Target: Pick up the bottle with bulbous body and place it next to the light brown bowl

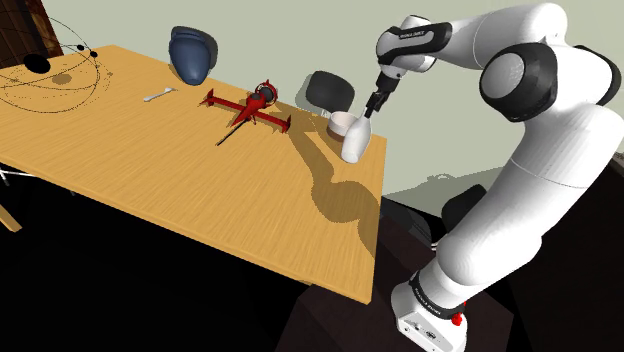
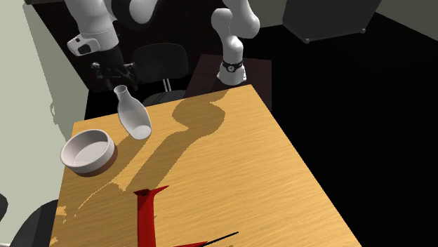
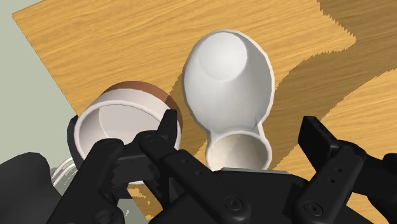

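1. While poised over the edge of the light wooden desk [image 1: 200,190], spread open and clasping nothing: all-black two-finger pincer [image 3: 241,122], straddling the bottle's neck without touching it.
2. White bottle with a bulbous body [image 3: 229,76]: leaning, mouth toward the pincer, just beside the round bowl [image 3: 137,86], brown outside and white inside.
3. Judged step: placing, at the point of release.
4. Next, probably: watch for toppling, then lift straight away, clear of neck and bowl.
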Robot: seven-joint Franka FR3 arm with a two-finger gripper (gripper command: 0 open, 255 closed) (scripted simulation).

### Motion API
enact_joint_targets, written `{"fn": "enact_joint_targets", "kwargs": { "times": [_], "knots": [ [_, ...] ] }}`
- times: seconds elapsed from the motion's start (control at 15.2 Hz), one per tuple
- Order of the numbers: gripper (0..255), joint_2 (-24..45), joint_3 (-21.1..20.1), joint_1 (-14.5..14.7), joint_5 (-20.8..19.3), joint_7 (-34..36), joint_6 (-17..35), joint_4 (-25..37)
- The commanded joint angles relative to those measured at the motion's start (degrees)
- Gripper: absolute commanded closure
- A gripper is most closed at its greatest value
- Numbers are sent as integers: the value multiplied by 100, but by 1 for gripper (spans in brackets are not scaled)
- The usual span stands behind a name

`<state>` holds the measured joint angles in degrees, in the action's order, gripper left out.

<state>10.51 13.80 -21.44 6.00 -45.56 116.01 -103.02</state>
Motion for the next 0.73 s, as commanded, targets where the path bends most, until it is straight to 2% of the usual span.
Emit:
{"fn": "enact_joint_targets", "kwargs": {
  "times": [0.0,0.13,0.66],
  "knots": [
    [0,-74,8,0,-30,27,-272,200],
    [0,-149,19,-6,-59,47,-591,447],
    [0,-149,19,-6,-59,47,-590,447]
  ]
}}
